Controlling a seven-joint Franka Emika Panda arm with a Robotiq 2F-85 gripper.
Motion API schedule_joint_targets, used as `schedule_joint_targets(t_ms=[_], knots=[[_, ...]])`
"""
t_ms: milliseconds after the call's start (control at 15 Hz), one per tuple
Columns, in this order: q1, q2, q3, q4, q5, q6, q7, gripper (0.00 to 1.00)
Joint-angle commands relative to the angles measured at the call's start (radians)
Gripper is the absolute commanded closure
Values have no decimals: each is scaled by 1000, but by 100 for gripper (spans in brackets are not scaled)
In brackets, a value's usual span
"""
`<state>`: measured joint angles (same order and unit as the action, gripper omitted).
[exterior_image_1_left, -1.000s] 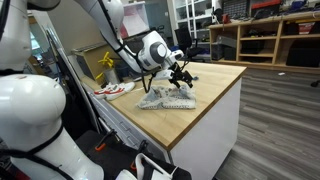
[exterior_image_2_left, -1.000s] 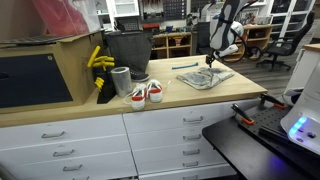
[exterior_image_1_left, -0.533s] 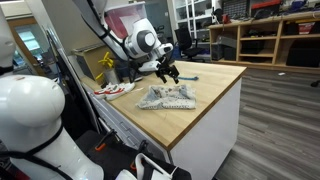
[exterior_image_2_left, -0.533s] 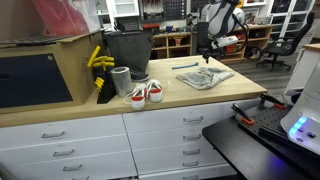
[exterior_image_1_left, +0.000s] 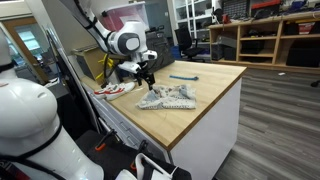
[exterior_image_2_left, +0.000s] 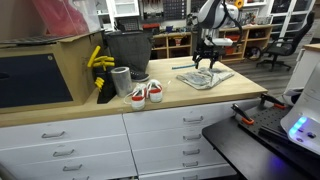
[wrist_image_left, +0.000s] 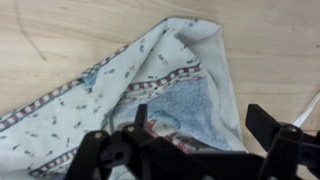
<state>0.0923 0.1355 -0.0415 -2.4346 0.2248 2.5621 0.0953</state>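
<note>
On counter (exterior_image_2_left: 192, 96) beside cloth (exterior_image_2_left: 205, 77): sneakers (exterior_image_2_left: 145, 94), black bin (exterior_image_2_left: 127, 50).

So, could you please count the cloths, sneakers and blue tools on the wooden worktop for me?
Patterned cloth: 1
Sneakers: 2
Blue tool: 1
Total: 4

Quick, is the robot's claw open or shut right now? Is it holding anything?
Gripper: open, holding nothing, above the patterned cloth.
</note>
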Motion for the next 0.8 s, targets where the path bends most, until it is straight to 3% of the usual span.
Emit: schedule_joint_targets(t_ms=[0, 733], knots=[[-40, 47, 65, 12, 91, -18, -71, 0], [-57, 212, 157, 87, 87, 47, -150, 0]])
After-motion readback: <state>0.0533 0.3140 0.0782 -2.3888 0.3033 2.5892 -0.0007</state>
